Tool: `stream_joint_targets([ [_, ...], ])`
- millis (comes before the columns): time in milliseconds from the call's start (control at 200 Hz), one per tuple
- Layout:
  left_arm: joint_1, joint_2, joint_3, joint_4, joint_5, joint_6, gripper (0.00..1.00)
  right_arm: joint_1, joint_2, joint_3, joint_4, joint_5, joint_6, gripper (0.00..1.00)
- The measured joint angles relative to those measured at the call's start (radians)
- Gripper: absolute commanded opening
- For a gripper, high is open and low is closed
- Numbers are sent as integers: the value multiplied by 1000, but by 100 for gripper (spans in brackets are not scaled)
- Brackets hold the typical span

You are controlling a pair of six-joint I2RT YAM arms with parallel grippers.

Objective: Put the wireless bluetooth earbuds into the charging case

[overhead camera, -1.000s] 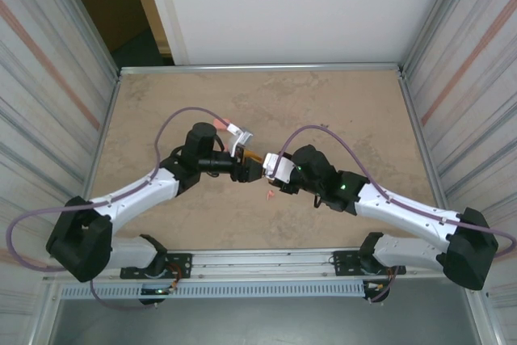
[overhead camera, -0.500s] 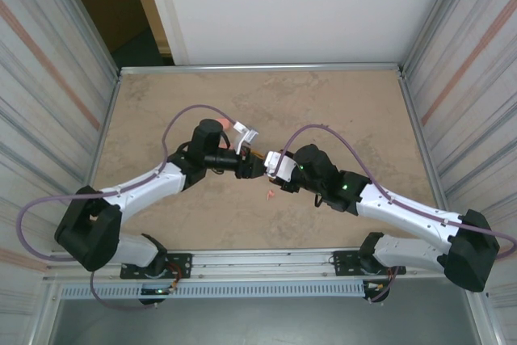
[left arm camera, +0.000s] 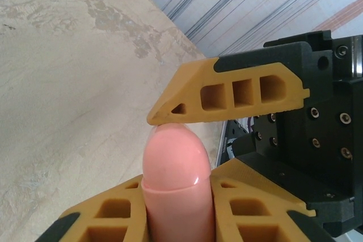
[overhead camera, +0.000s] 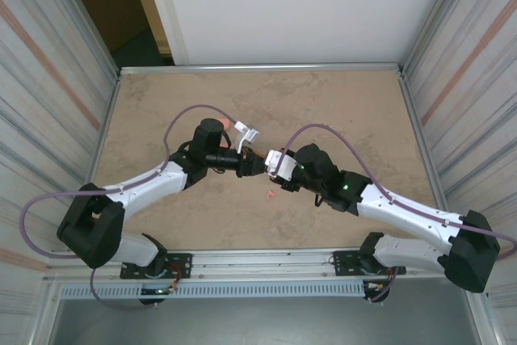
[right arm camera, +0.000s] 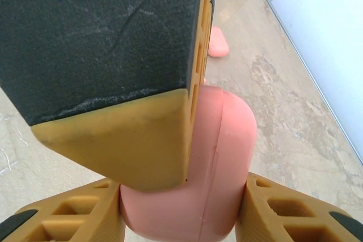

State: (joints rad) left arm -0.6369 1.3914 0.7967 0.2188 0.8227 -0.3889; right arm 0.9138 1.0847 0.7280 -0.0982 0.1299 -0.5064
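Your left hand [left arm camera: 178, 188] is closed on the pink charging case [left arm camera: 177, 157]. Its two orange fingers [left arm camera: 108, 219] press the case's flat sides, and the rounded end stands up clear of them. Your right hand [right arm camera: 184, 196] is around the same case. In the right wrist view its own fingers [right arm camera: 283, 213] are at the case's two narrow edges and opening slightly. One left-hand finger [right arm camera: 125, 140] lies across the front of the case there and hides part of it. A thin seam runs along the part of the case that shows, and you cannot tell from these views whether the lid is latched.

From the left wrist, one right-hand finger [left arm camera: 232, 94] rests its tip on the top of the case's rounded end.

From above, the two hands meet over the middle of the counter [overhead camera: 339, 111] with the case between them. One small salmon earbud [overhead camera: 271, 194] lies loose on the counter, just on the arm-base side of the case and apart from both hands.

Beyond the case in the right wrist view, a small rounded pink piece [right arm camera: 217, 42] lies on the counter, too blurred to identify.
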Motion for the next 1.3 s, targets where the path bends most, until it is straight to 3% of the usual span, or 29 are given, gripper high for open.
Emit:
stream_joint_targets([
  [396, 0, -15, 0, 19, -18, -1, 0, -34, -23, -5, 2, -24, 60, 70],
  [1002, 110, -266, -200, 213, -174, 22, 0, -161, -258, -203, 147, -200, 269, 92],
  [1097, 117, -306, -230, 248, -202, 40, 0, -181, -282, -234, 187, -227, 307, 100],
  [1298, 120, -383, -296, 326, -252, 76, 0, -229, -327, -283, 278, -276, 406, 99],
])
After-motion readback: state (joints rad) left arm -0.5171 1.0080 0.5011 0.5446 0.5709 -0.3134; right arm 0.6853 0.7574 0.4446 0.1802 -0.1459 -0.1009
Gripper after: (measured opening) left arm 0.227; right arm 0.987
